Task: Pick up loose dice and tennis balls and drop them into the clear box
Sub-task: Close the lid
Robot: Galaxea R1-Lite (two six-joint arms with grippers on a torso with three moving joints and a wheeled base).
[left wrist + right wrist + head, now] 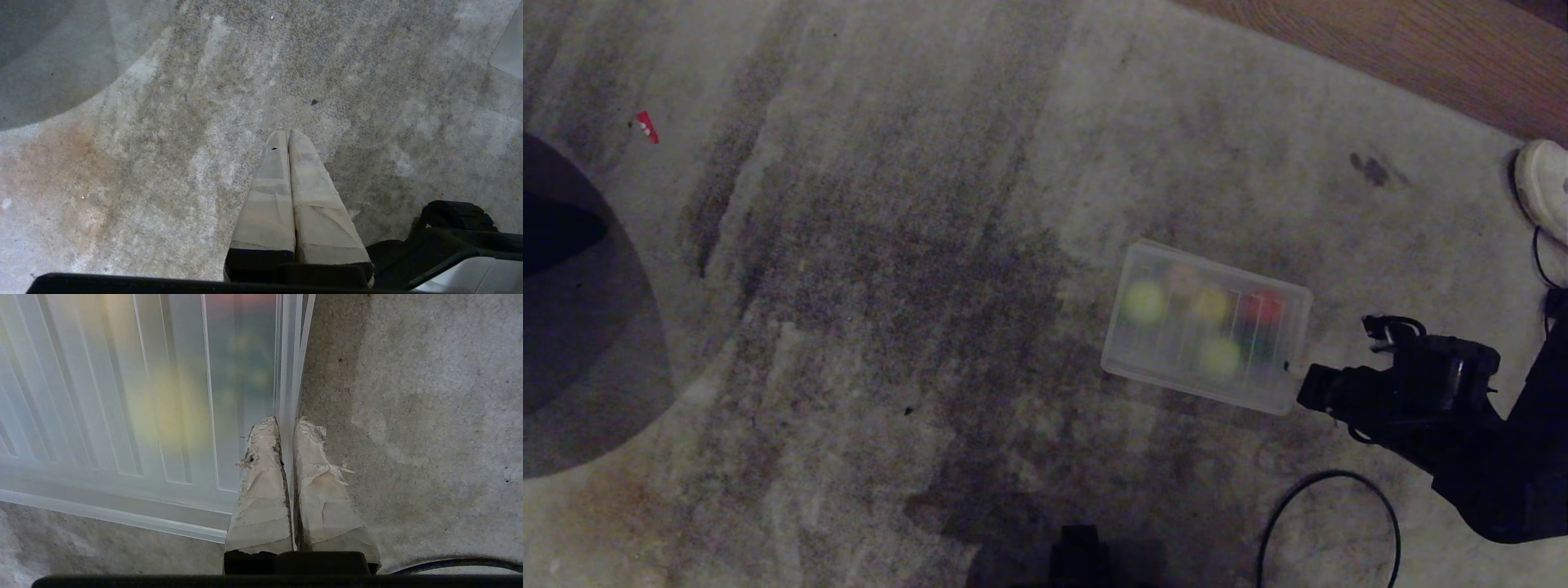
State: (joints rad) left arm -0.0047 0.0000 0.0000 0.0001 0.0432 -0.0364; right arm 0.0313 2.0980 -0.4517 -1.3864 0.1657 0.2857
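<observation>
The clear box [1207,327] sits on the carpet [890,327], covered by its ribbed lid [122,396], with blurred yellow-green balls [1143,302] visible through it. The right tool [286,433] is at the box's near right corner, its 2 taped fingers [261,490] closed on the lid's thin edge. From that tool, the box's long axis runs away to the left. The left tool [288,141] is closed, empty and well apart over bare carpet. No loose dice are visible.
</observation>
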